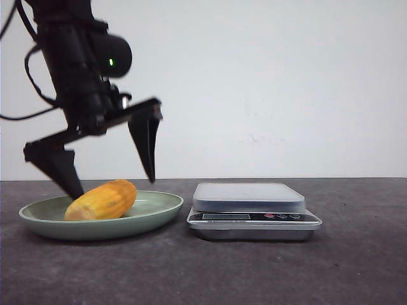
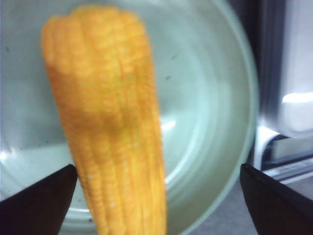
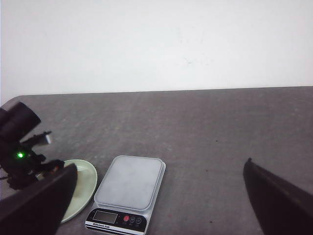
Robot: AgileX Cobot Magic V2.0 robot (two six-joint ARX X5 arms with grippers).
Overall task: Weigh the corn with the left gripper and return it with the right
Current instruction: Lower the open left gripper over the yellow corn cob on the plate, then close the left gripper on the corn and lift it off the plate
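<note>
Grey, rough-looking tabletop (image 1: pixel 356 267) stretches across the whole scene, backed by a plain white wall (image 1: pixel 286 82). From where I stand the left arm (image 1: pixel 76 70) is the biggest thing on it, a black column with dark cables looping off its side and a small green light glowing on the round housing near the top. It leans down over the plate, and the left gripper (image 1: pixel 113 187) at its end is spread wide: one finger points down at the pale end of the corn, the other hangs above the far side of the plate, neither one touching the cob as far as I can tell. To the right of the plate, just beside it, sits a silver kitchen scale (image 1: pixel 253 218) with a flat pale platform, a dark display strip and a few small buttons along its front edge; nothing rests on the platform. The pale green plate (image 1: pixel 156 216) is shallow and round, its rim close to the scale's corner. The corn (image 1: pixel 102 200) lies on its side in the plate, yellow-orange with ribbed kernel rows, the paler end toward the left; in the left wrist view it lies close beside the left finger tip, with a clear gap only to the right one. The right gripper (image 3: pixel 159 196) shows only in its own wrist view, two dark fingertips set far apart, holding nothing, high above the table and well away from scale and plate.
</note>
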